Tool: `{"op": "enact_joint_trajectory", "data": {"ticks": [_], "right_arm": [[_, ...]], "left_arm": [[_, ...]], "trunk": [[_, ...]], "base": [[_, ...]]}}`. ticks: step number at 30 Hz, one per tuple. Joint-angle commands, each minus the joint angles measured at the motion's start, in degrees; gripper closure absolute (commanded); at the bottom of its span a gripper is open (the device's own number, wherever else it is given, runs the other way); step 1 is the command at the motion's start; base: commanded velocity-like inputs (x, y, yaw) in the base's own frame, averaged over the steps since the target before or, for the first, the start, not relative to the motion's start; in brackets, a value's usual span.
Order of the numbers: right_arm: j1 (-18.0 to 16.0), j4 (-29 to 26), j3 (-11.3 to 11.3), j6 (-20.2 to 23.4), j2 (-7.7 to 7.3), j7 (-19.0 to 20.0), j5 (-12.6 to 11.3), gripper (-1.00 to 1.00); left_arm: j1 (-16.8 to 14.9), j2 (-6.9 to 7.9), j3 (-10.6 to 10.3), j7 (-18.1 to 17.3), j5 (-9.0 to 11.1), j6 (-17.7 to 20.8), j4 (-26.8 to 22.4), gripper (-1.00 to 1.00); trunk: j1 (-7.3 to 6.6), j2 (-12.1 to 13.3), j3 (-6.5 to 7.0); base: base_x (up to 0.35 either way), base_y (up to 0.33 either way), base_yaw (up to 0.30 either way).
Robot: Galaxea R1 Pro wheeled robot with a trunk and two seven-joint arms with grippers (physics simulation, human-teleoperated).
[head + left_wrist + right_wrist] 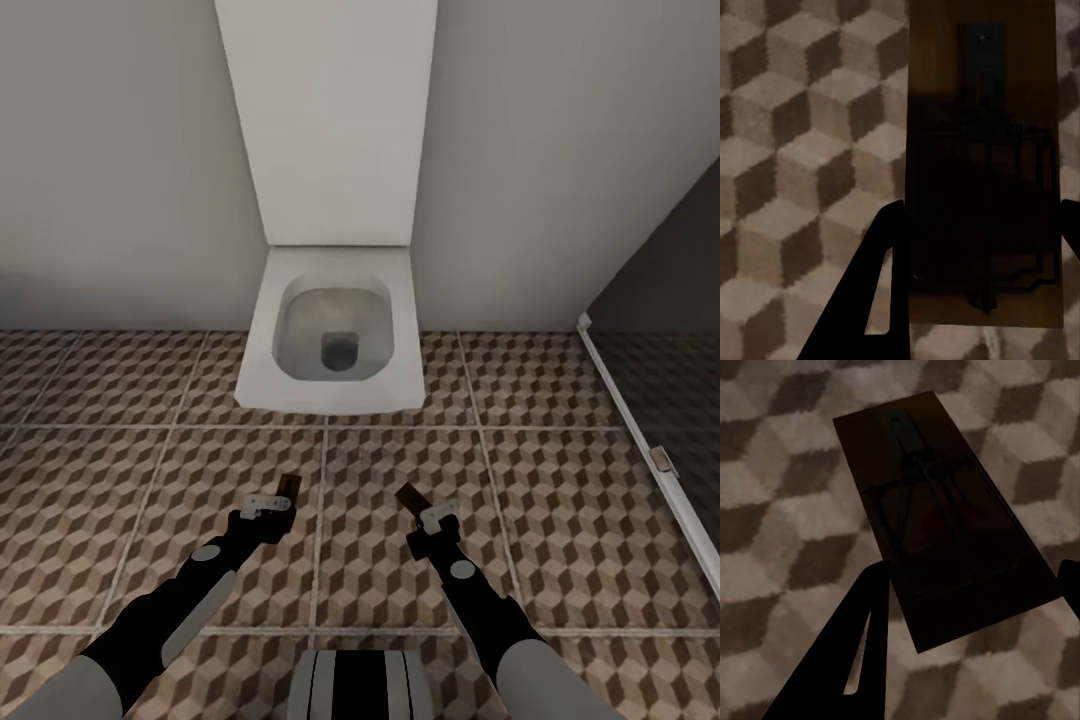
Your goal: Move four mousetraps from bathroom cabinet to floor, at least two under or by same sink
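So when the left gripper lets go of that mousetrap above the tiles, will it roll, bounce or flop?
The mousetrap in the left gripper looks like a flat rigid wooden board, so it will probably land flat and stay put rather than roll. It seems small and light, so it could skid slightly on the bathroom floor. Its wire might snag or snap.

Two slim black arms with pale grey panels along their forearms end in small grey wrist blocks and thin black fingers (866, 300), while at six o'clock sits the grey trunk top (362, 685) with dark vertical stripes.
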Motion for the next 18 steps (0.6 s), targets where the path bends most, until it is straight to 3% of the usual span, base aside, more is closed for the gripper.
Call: {"op": "enact_joint_trajectory", "data": {"ticks": [1, 11, 18], "right_arm": [[0.0, 0.0, 0.0, -0.1, 0.02, -0.2, 0.4, 1.0], [0.0, 0.1, 0.0, 0.5, 0.07, -0.3, 0.4, 1.0], [0.0, 0.1, -0.1, 5.7, 0.08, -0.1, 0.4, 1.0]], "left_arm": [[-0.1, 0.08, -0.3, 0.6, 0.5, 0.1, -0.1, 1.0], [-0.1, 0.03, -0.2, 0.6, 0.5, 0.1, 0.8, 1.0], [-0.1, -0.01, -0.2, 0.6, 0.5, 0.1, 2.1, 1.0]], "trunk": [[-0.01, 0.0, -0.03], [-0.01, 0.0, -0.03], [-0.01, 0.0, -0.03]], "base": [[0.02, 0.012, 0.0], [0.004, 0.003, 0.0], [0.0, 0.0, 0.0]]}}
